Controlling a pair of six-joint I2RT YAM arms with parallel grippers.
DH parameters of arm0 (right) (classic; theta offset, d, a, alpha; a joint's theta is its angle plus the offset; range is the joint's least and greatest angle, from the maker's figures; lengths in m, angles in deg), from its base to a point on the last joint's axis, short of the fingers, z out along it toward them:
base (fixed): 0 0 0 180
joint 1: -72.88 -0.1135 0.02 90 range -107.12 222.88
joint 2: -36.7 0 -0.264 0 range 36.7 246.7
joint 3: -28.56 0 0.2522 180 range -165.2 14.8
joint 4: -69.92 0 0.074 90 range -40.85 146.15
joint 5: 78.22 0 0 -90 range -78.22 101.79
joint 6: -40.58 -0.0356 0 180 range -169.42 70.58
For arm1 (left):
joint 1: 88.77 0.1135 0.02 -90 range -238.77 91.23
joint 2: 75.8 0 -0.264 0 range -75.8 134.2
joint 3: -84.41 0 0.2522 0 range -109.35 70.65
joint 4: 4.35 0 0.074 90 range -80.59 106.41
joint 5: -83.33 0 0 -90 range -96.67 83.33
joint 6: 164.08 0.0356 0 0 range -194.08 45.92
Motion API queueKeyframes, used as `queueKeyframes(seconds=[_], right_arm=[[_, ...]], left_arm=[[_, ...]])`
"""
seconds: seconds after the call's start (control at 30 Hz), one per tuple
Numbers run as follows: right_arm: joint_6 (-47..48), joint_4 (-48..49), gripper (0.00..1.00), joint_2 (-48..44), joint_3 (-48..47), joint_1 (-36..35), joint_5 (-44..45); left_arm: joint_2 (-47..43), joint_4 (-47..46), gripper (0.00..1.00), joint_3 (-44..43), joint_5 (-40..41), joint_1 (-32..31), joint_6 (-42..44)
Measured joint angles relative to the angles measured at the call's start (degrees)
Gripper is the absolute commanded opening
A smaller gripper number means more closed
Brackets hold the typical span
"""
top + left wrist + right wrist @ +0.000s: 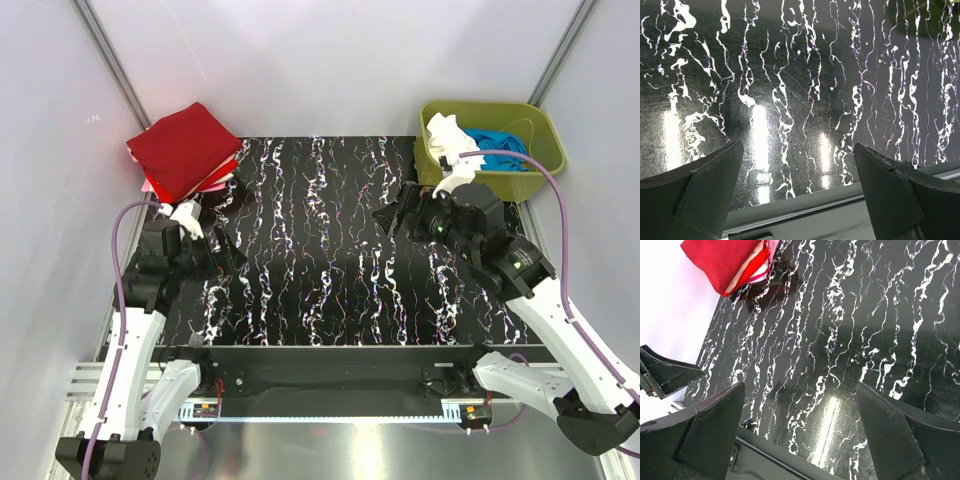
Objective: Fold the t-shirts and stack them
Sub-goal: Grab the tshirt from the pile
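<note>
A stack of folded t-shirts lies at the table's far left corner, a red one (183, 146) on top with pink edges (150, 184) below it. It also shows in the right wrist view (722, 257). A white cloth (448, 136) and a blue cloth (503, 152) lie crumpled in the green basket (540, 135). My left gripper (226, 256) is open and empty over the table's left side, near the stack (797, 147). My right gripper (393, 214) is open and empty over the table's right side, just left of the basket (800, 387).
The black marbled table (320, 250) has a dark front rail (330, 365). White walls close in on the left, back and right. The left gripper's finger (665, 377) shows at the left edge of the right wrist view.
</note>
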Motion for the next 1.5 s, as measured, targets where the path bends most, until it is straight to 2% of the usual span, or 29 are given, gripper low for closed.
queueKeyframes(seconds=[0.17,0.27,0.37,0.53,0.6,0.8,0.9,1.13,1.33,1.4,1.43,1.47,1.5], right_arm=[[3.43,-0.24,0.99,0.66,-2.73,0.00,1.64],[6.40,-1.97,1.00,5.33,-10.58,0.31,7.56],[9.18,-3.69,1.00,14.47,-22.58,4.74,10.23],[9.51,-9.20,1.00,34.75,-43.39,22.51,8.17],[9.51,-13.22,1.00,43.21,-50.18,27.41,7.72],[9.42,-21.88,1.00,66.64,-69.92,33.31,4.59],[8.83,-23.61,1.00,74.77,-77.11,35.34,1.73],[6.27,-21.55,1.00,83.34,-79.06,39.93,-3.63],[5.27,-18.75,1.00,89.26,-80.72,39.85,-5.42],[5.20,-17.44,0.91,91.03,-80.76,39.69,-5.99],[5.16,-16.83,0.83,91.82,-80.76,39.69,-6.27],[5.20,-16.22,0.48,92.67,-80.76,39.63,-6.67],[5.46,-15.82,0.32,93.11,-80.76,39.58,-6.73]], left_arm=[[-0.39,0.00,0.99,0.00,0.35,0.00,-0.13],[-1.07,0.00,0.99,0.00,0.35,0.00,-0.15],[-2.05,0.02,0.99,0.00,0.79,0.00,-0.28],[-3.21,0.02,0.99,0.00,2.21,0.00,-0.87],[-3.19,0.04,0.99,0.00,2.54,0.00,-1.01],[-2.75,0.39,0.99,0.00,3.39,0.00,-1.27],[-3.15,0.39,0.99,0.00,3.82,0.00,-1.38],[-4.00,0.39,0.99,0.00,4.68,0.00,-1.51],[-4.11,0.39,0.99,0.00,5.29,0.00,-1.70],[-4.09,0.39,0.99,0.00,5.49,0.00,-1.79],[-4.04,0.39,0.99,0.00,5.53,0.00,-1.90],[-4.00,0.39,0.99,0.00,5.64,0.00,-1.99],[-3.98,0.39,0.99,0.00,5.70,0.00,-2.05]])
